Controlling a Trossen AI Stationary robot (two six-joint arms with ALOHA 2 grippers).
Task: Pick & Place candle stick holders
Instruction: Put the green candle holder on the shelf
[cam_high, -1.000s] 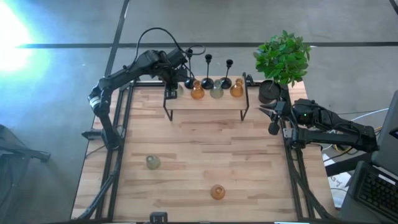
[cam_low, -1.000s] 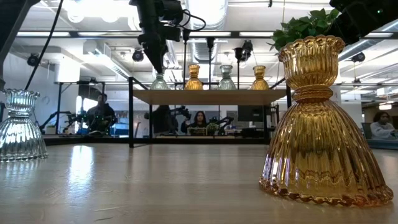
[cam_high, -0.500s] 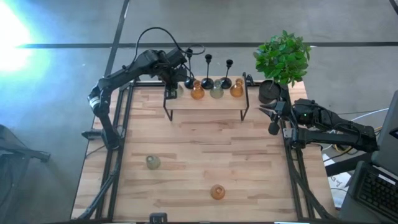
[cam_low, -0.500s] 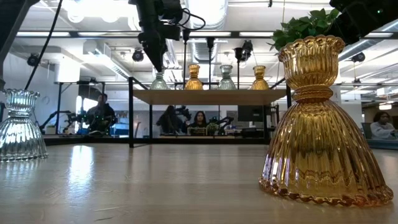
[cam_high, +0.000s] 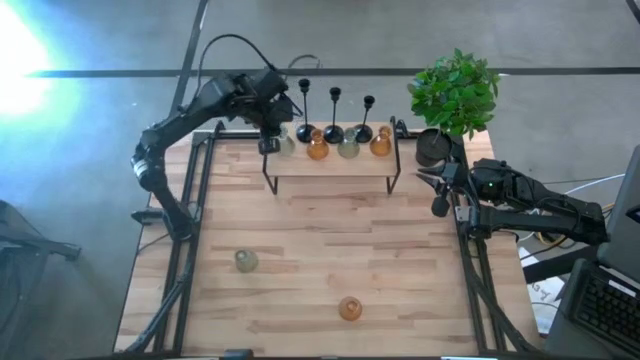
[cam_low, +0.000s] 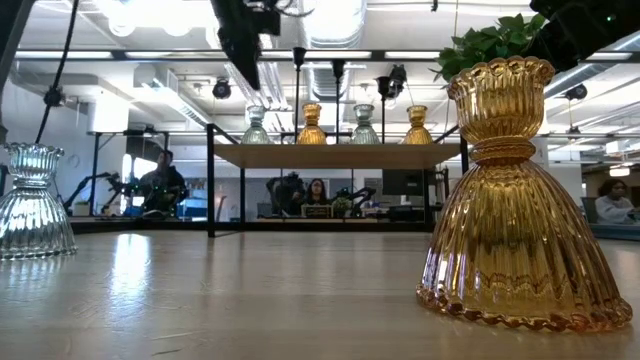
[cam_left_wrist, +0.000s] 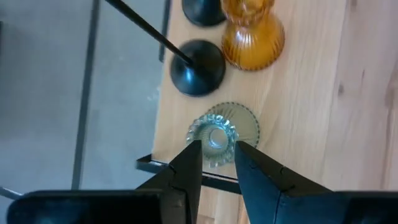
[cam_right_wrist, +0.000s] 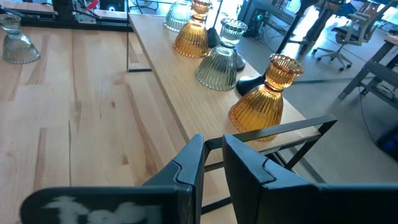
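Observation:
On a raised wooden shelf (cam_high: 330, 165) at the table's far side stand glass candle stick holders: pale green (cam_high: 286, 143), amber (cam_high: 317, 148), pale green (cam_high: 348, 148) and amber (cam_high: 381, 142). Three black candlesticks (cam_high: 334, 130) stand behind them. A pale green holder (cam_high: 246, 261) and an amber one (cam_high: 349, 308) stand on the table. My left gripper (cam_high: 268, 143) hangs open above the shelf's left end. In the left wrist view the pale green holder (cam_left_wrist: 217, 132) shows past its fingertips, untouched. My right gripper (cam_high: 437, 195) waits at the right edge, a narrow gap between its fingers.
A leafy green plant (cam_high: 455, 92) in a black pot (cam_high: 432, 148) stands at the far right corner, next to my right arm. Bare wooden table (cam_high: 330, 240) lies between the shelf and the two holders near the front. People sit in the room behind.
My left gripper has risen from the shelf's left end and drawn a little toward the table's far left. The pale green holder below it has stayed standing on the shelf.

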